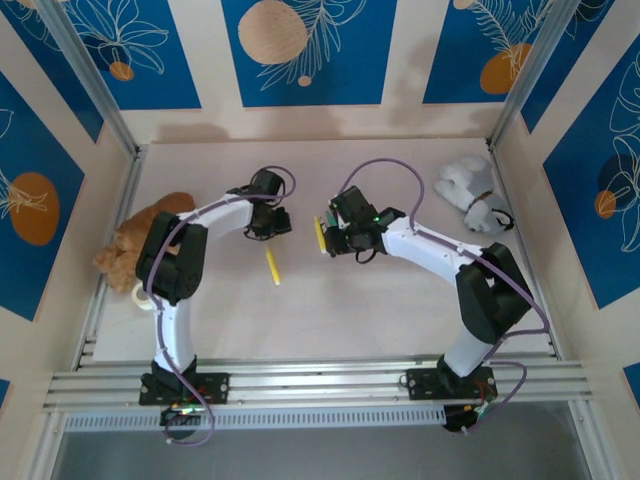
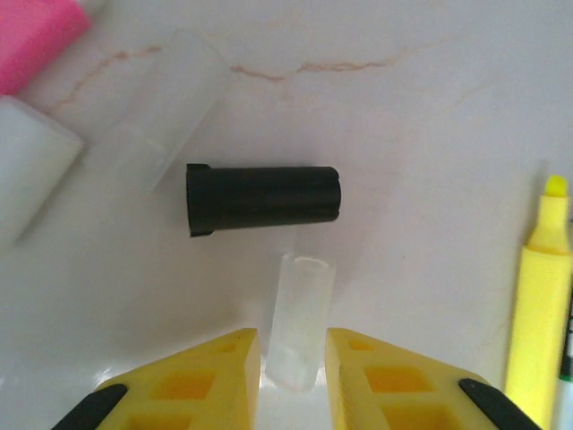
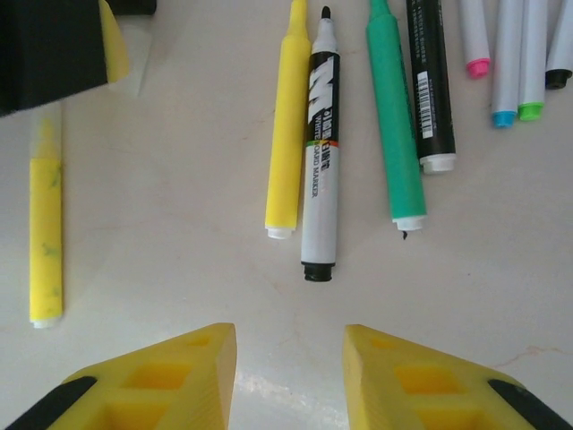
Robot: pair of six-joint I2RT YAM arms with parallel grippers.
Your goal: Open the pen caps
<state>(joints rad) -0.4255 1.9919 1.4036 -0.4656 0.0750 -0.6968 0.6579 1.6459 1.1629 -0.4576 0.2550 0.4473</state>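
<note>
Clear cap [image 2: 303,313] lies between the left jaws.

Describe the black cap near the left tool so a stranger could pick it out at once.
On the pale marbled table, look just ahead of the left tool, which straddles a clear cap. The black cap lies on its side just beyond that one. It alone is opaque black; the caps beside it are see-through.
</note>
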